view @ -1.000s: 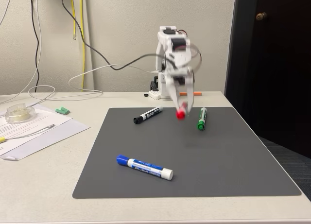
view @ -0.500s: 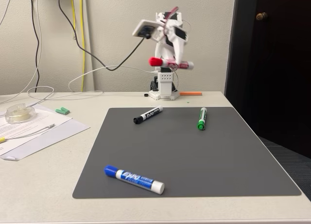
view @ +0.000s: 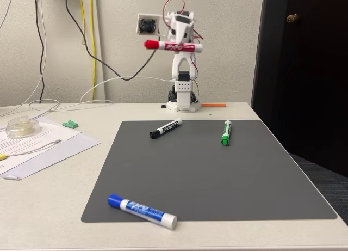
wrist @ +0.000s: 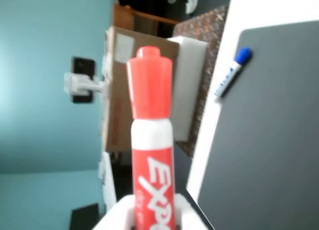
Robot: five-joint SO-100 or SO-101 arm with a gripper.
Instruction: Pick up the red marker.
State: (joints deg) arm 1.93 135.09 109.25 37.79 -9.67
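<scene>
— Red cap out to the left, was it? Where was the red marker sitting in the fixed view?

— High above the table, lying roughly level, well clear of the grey mat. The gripper was pinching it around the barrel, near the middle, a little right of centre, so the capped end stuck out farther past the fingers.

— And from the wrist view?

— The red marker ran straight up from the bottom edge, cap on top, with white gripper parts hugging the label on either side.

— How would you say it handled?

— My guess: light, rigid plastic, nothing fragile. The barrel was smooth and round, so it could roll or slide in a weak pinch. Held slightly off-centre, the capped end might sag or swing on a quick move; a hold nearer the middle of the marker would have balanced better.

— Anything else about?

— The blue-capped marker lay at the mat's near edge, the black marker and green marker farther back, all well apart from the arm.
</scene>
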